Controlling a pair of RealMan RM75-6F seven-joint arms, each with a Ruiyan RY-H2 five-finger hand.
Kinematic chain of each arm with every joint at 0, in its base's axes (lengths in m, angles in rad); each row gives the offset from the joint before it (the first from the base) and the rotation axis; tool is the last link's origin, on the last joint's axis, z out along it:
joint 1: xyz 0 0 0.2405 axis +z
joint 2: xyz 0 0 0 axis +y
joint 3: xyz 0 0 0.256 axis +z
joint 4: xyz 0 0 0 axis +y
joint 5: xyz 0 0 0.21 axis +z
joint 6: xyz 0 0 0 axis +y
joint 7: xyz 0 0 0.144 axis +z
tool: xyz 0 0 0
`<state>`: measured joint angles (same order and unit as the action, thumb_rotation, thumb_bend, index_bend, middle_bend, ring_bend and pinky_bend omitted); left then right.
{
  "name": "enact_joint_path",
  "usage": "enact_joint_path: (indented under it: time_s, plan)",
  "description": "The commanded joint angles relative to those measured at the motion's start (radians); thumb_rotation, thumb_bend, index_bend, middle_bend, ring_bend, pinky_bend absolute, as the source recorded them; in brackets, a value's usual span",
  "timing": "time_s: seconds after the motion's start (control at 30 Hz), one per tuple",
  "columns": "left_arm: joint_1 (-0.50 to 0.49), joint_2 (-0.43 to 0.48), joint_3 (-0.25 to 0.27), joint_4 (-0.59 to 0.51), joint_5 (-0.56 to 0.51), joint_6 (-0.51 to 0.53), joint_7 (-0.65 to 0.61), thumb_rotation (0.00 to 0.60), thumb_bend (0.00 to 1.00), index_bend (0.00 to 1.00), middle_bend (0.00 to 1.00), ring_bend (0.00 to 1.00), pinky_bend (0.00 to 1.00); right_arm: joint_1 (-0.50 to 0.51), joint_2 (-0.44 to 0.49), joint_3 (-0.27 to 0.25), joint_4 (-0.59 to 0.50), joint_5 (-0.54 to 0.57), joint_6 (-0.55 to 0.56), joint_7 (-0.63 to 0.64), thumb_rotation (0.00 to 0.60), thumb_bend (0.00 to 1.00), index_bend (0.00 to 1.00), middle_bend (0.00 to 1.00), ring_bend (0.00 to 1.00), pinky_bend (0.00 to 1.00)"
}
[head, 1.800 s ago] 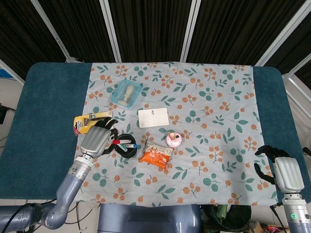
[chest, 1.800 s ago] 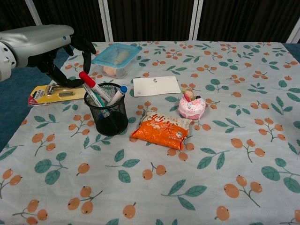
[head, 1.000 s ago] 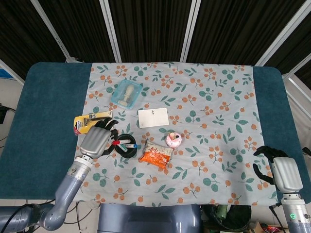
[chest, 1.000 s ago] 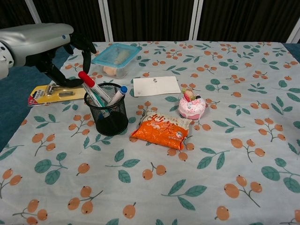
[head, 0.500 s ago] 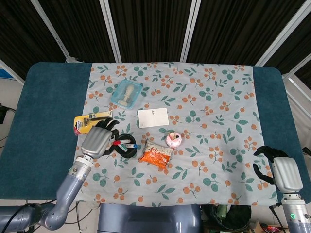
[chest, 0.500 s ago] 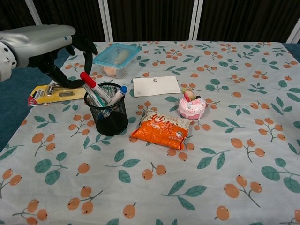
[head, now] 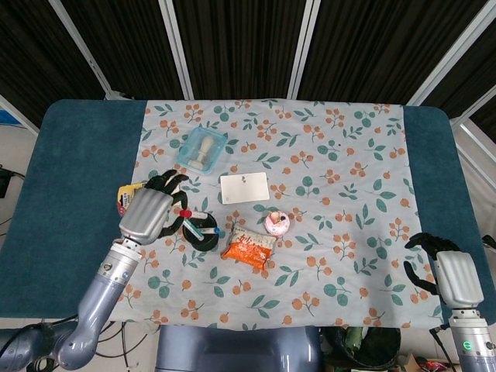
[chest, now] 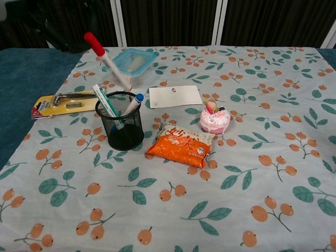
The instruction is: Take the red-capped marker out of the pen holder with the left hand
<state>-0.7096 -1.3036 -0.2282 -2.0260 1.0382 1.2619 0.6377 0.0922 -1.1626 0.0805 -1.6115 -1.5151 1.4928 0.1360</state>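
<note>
The red-capped marker [chest: 109, 63] hangs tilted above the black mesh pen holder [chest: 125, 128], its white tip end just over the rim. My left hand [head: 147, 211] holds it near the red cap [head: 184, 213]. In the chest view that hand [chest: 55, 29] is only a dark blur at the top left. A blue-capped marker [chest: 132, 104] and a green-and-white pen [chest: 105, 102] stand in the holder. My right hand [head: 453, 275] rests off the cloth at the lower right, holding nothing, fingers apart.
An orange snack packet [chest: 181, 144] lies right of the holder, with a pink toy cake [chest: 214, 118] beyond it. A white card [chest: 175, 96], a blue lidded box [chest: 130, 65] and a yellow carded tool [chest: 63, 102] lie behind and to the left.
My left hand has risen and drawn back to the left, lifting the red-capped marker up out of the holder. The right hand has not moved.
</note>
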Motion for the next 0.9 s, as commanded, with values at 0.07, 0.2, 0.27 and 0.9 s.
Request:
enact_joint_path:
  time_s: [0.07,0.2,0.27,0.9]
  plan:
    - [0.023,0.104,-0.028,-0.048,0.003,0.016,-0.03,0.6,0.32,0.56,0.19,0.09,0.22,0.0,0.0,0.0,0.0,0.0,0.001,-0.001,0.6,0.44,0.47,0.38,0.37,0.35]
    - [0.058,0.171,-0.005,-0.023,0.008,0.006,-0.073,0.6,0.32,0.56,0.19,0.09,0.22,0.0,-0.001,0.0,-0.001,0.001,0.0,-0.002,0.6,0.43,0.47,0.38,0.37,0.35]
    - [0.075,0.188,0.011,0.0,0.002,-0.002,-0.095,0.6,0.32,0.56,0.19,0.09,0.22,0.0,-0.001,0.0,-0.003,0.001,0.0,-0.002,0.6,0.43,0.47,0.38,0.37,0.35]
    - [0.116,0.078,0.094,0.255,-0.02,-0.081,-0.171,0.6,0.23,0.21,0.04,0.08,0.19,-0.004,-0.003,0.002,-0.009,0.01,0.002,-0.02,0.6,0.43,0.47,0.38,0.37,0.35]
